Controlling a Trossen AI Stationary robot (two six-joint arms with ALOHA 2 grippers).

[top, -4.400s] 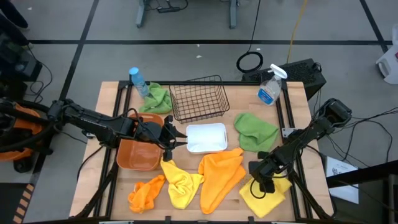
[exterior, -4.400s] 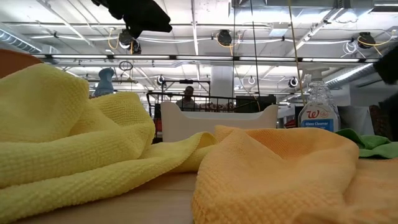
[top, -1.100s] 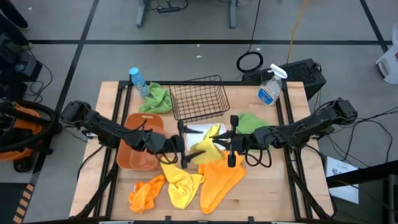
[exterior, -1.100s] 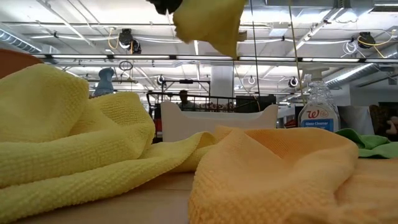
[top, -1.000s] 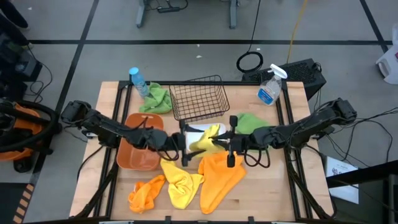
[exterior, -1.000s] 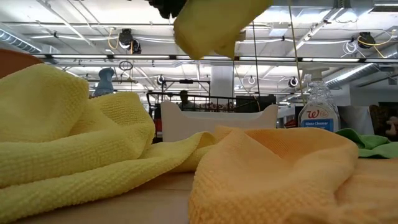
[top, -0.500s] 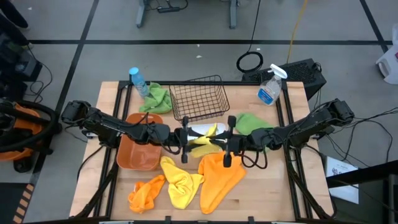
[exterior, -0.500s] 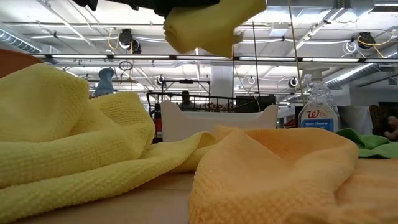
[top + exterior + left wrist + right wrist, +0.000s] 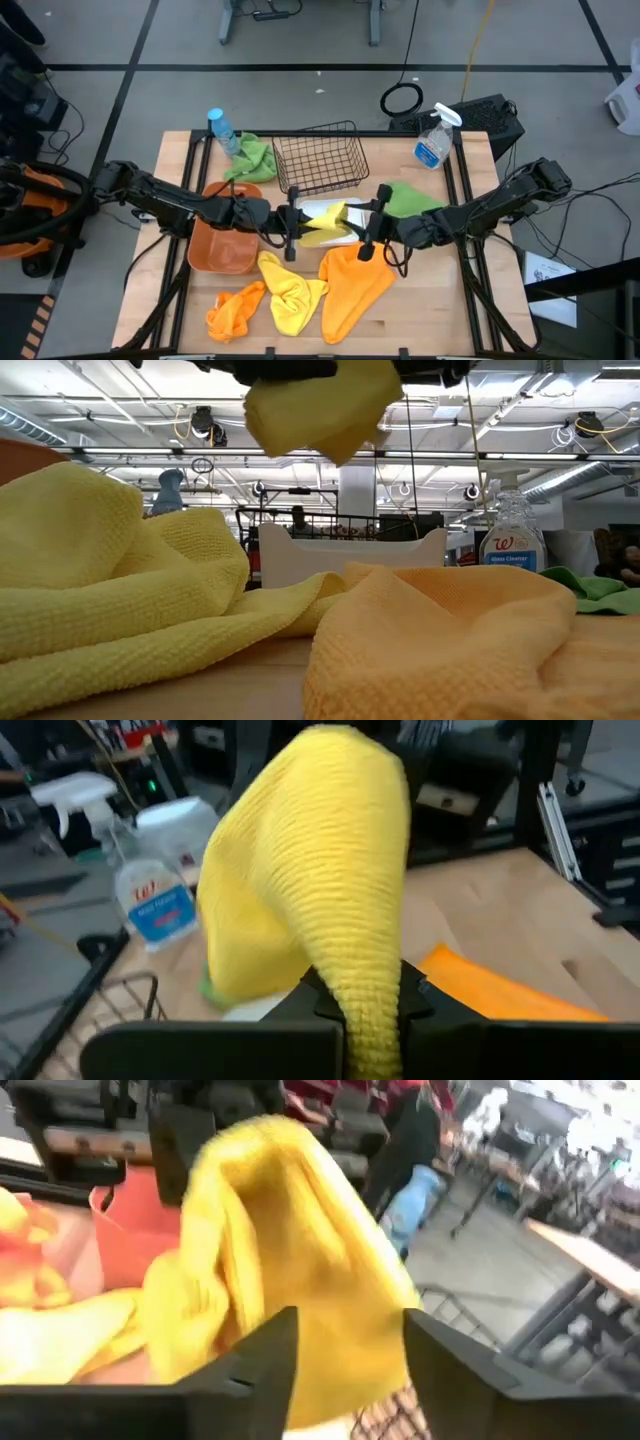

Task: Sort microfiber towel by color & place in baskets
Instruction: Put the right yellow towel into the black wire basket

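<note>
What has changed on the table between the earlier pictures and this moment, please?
The right gripper picked the yellow towel off the table's right front corner and carried it above the white bin. The left gripper came in from the orange tub and shut on the towel; the right jaws now stand open. The wire basket, spray bottle and other towels stayed put.

Yellow towel (image 9: 322, 225) hangs above the white bin (image 9: 352, 209).
</note>
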